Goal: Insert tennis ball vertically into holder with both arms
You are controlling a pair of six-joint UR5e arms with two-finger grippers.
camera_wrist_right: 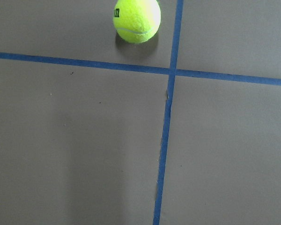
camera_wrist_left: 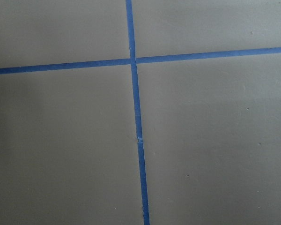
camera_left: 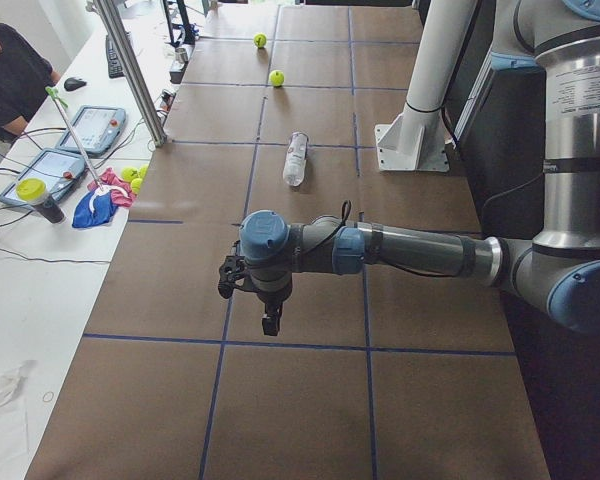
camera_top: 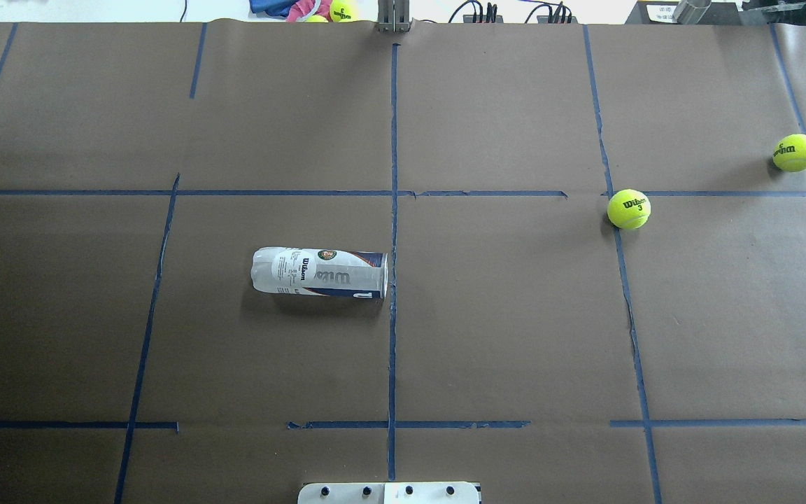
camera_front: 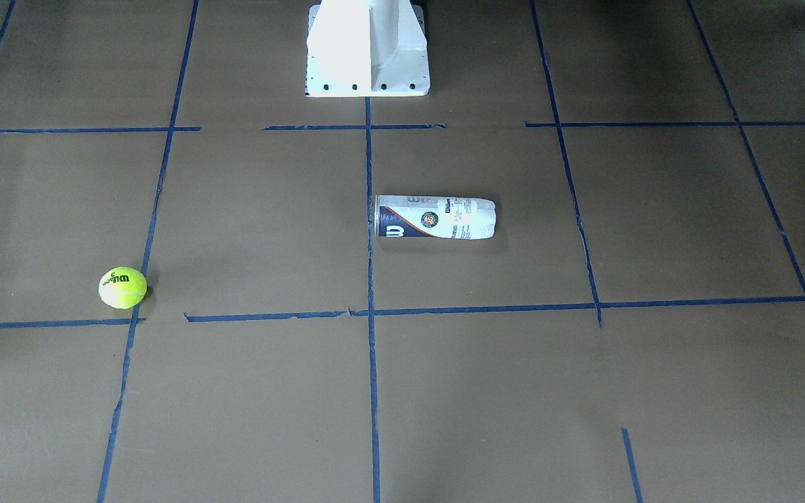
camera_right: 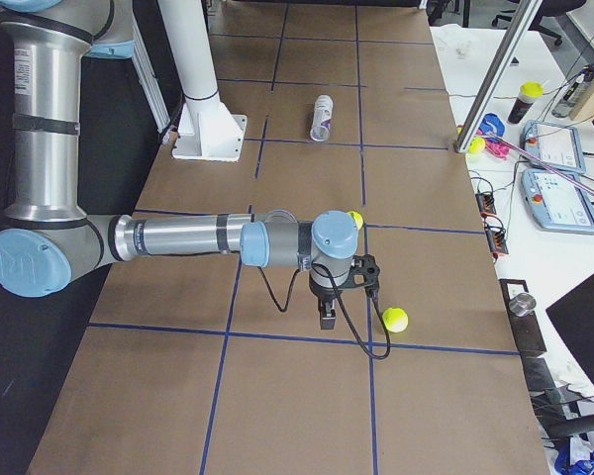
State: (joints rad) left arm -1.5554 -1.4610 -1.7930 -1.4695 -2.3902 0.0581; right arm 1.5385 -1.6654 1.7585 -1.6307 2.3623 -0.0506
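The holder lies on its side near the table's middle, left of the centre tape line; it also shows in the front view. Two tennis balls lie on the right half, one by a tape crossing and one near the right edge. The front view shows one ball. The right wrist view shows a ball at its top edge. My left gripper hangs over bare paper, far from the holder. My right gripper hangs near the ball by the right edge. I cannot tell whether either gripper is open or shut.
The white pedestal base stands at the robot's edge of the table. A bench with tablets, a metal post and a seated person lies beyond the far edge. More balls and cloth lie there.
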